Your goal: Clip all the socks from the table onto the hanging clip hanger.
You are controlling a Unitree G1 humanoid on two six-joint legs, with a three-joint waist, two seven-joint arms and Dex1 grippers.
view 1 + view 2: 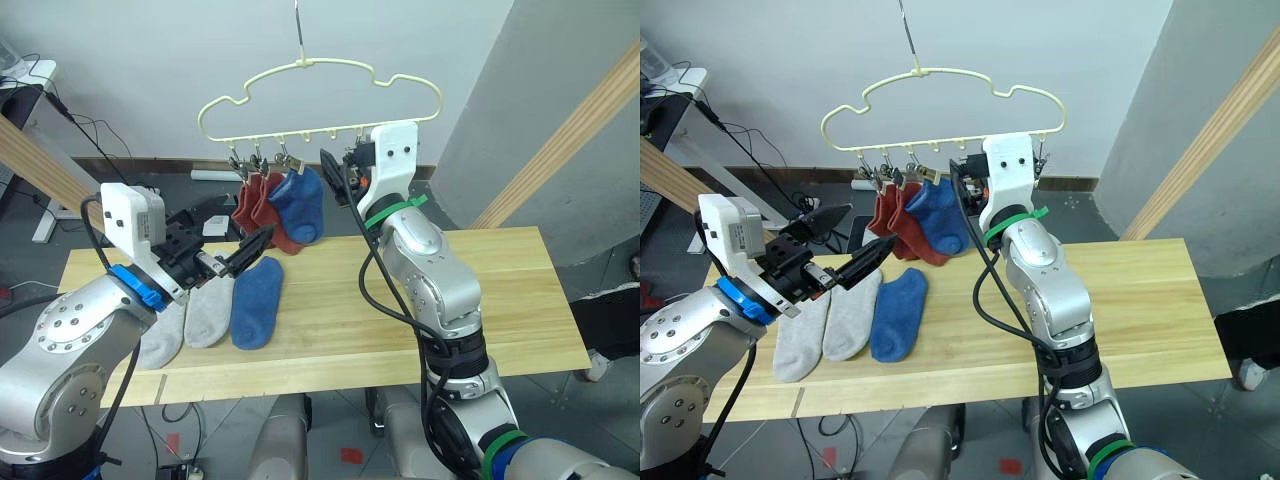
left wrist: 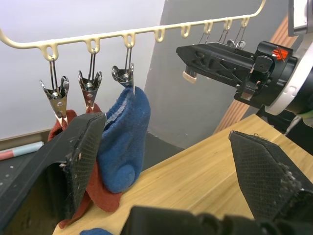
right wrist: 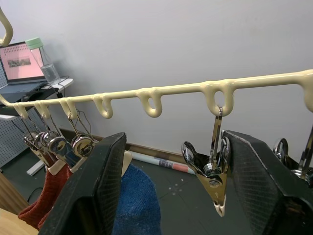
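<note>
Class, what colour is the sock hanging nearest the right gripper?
Blue sock, clearest in the left eye view.

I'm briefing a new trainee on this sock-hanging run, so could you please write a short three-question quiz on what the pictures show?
1. How many socks hang from the clip hanger, and in which colours?
2. True or false: both grey socks lie on the table.
3. Which gripper is raised to the hanger's bar: (a) left gripper, (b) right gripper?

Key
1. Three: two red socks and one hanging blue sock.
2. True: the two grey socks lie side by side, next to the second blue sock.
3. (b): the right gripper is open, an empty clip between its fingers; the left gripper is open above the table.
</note>
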